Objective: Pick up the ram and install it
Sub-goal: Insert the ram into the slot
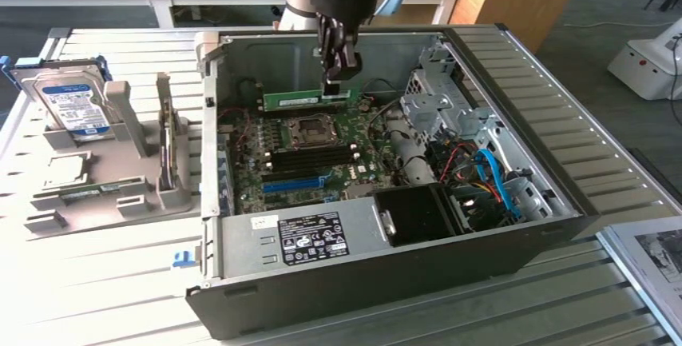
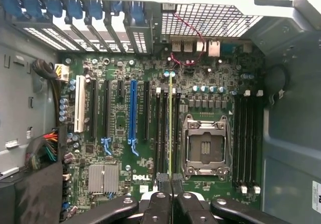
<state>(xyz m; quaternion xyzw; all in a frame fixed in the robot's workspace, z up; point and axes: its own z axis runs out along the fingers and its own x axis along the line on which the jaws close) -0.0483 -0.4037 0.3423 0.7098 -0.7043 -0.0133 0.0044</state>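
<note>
My gripper (image 1: 339,82) reaches down into the open computer case (image 1: 554,162) and is shut on the ram (image 1: 303,100), a thin green stick held level above the large green motherboard (image 1: 362,172). In the wrist view the ram (image 2: 170,128) appears edge-on as a thin yellow-green line running out from my gripper (image 2: 170,185). It lines up over the group of black memory slots (image 2: 161,133) beside the CPU socket (image 2: 205,146). I cannot tell whether the ram touches a slot. A second group of black slots (image 2: 246,138) lies on the socket's other side.
A long blue slot strip (image 2: 133,108) and a white slot (image 2: 79,103) lie further along the board. A silver heatsink (image 2: 103,178), the power supply (image 1: 309,238), a drive cage (image 1: 437,98) and coloured cables (image 1: 490,178) crowd the case. A hard drive (image 1: 69,106) stands in a grey holder (image 1: 107,202) at the exterior view's left.
</note>
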